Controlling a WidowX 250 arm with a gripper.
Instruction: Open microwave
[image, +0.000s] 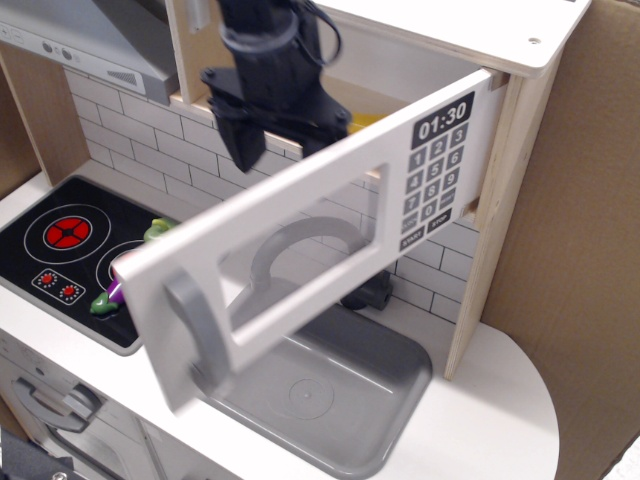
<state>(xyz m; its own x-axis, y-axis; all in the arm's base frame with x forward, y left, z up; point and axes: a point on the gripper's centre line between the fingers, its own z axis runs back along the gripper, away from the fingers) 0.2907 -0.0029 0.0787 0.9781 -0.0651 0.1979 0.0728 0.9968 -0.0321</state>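
The microwave (400, 70) sits at the top of the toy kitchen. Its white door (300, 215) is swung far out toward me, hinged at the right, with the black keypad (432, 180) and clock display (443, 120) near the hinge. The grey bar handle (195, 320) is at the door's free end, low over the counter. My black gripper (285, 140) hangs just behind the door's top edge, in front of the open cavity. Its fingers are spread and hold nothing. A yellow item shows faintly inside the cavity.
A grey sink (340, 410) and dark faucet (290, 245) lie under the open door. A black stove (60, 250) at left carries a purple eggplant (103, 300) and a green pepper (158, 230), partly hidden. A grey range hood (80, 35) is top left, and a cardboard wall (585, 250) is at right.
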